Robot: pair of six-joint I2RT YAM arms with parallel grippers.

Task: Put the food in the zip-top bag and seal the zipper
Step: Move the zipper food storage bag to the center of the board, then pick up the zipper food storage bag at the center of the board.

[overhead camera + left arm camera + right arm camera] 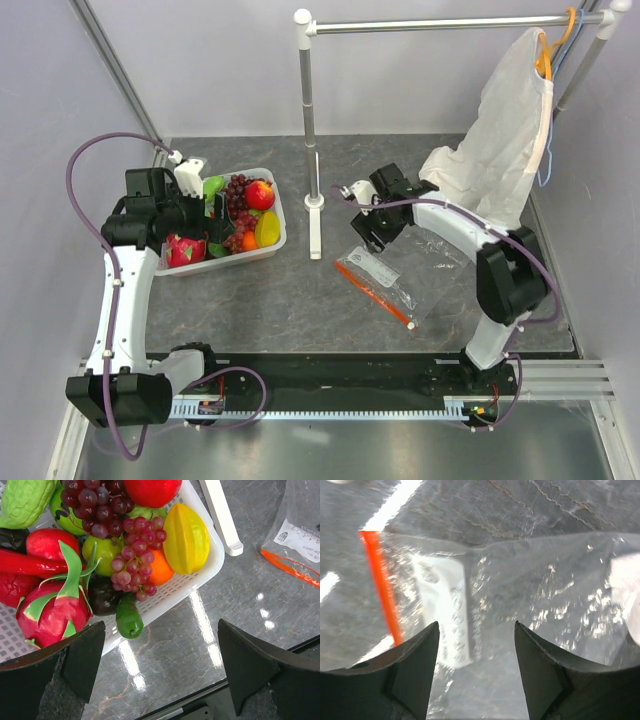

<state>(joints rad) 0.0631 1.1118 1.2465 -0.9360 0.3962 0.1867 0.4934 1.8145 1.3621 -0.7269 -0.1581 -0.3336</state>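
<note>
Two arms reach over the dark, stone-patterned table (300, 295), one to each side of a white stand (315, 215). The left gripper (159, 647) hangs over the near edge of a white slotted basket (175, 597) with its claw spread wide and nothing between the fingers. All the food I can see sits in that basket, at the left of the table: a bunch of purple grapes (132, 555), a red apple (150, 490) at the far side, a yellow ridged fruit (186, 539) against the rim, an orange piece (160, 571) tucked beside it, a small green cucumber (129, 620) lying on the rim and poking past it, and a pink dragon fruit (52, 612) with green leaves. The zip-top bag (415, 270) lies on the table to the right of the stand, well apart from the basket, crinkled and catching the light. Its zipper (382, 590), the orange-red strip, runs along the edge nearest the basket, with the white label (445, 612) just inside it. The right gripper (476, 647) hovers low above the bag, its fingers parted and the clear film showing in the gap; whether they touch the plastic I cannot tell. Behind that arm a white garment cover (500, 150) hangs from the rail.
</note>
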